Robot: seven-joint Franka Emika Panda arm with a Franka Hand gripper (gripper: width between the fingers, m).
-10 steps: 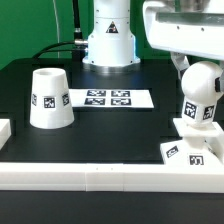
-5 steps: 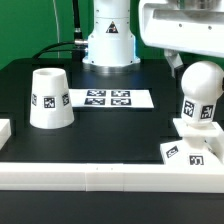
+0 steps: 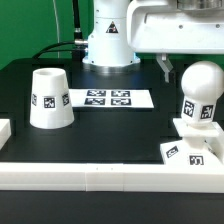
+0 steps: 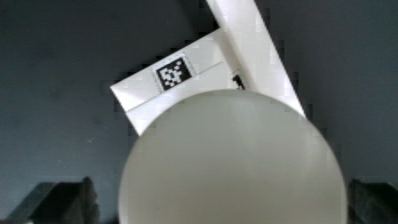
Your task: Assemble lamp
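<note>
The lamp's bulb [image 3: 200, 95], white with a round head and a tag, stands upright on the flat square base [image 3: 208, 140] at the exterior view's right. The tapered shade [image 3: 48, 98] stands apart at the left, wide end down. My gripper [image 3: 190, 58] hangs just above the bulb's head, open and holding nothing; one dark finger [image 3: 163, 67] shows beside the head. In the wrist view the bulb's head [image 4: 228, 150] fills the middle, the base [image 4: 175, 75] with its tag lies beyond it, and my gripper [image 4: 217, 203] straddles the head with its dark fingertips [image 4: 63, 202] wide apart.
The marker board [image 3: 106, 98] lies flat at the middle back. A long white rail [image 3: 100, 178] runs along the front edge, also seen in the wrist view [image 4: 249, 45]. The arm's white pedestal [image 3: 108, 40] stands behind. A short rail end [image 3: 4, 130] sits at the far left.
My gripper has opened wider over the bulb. The bulb stays upright on the base. The shade has not moved.
</note>
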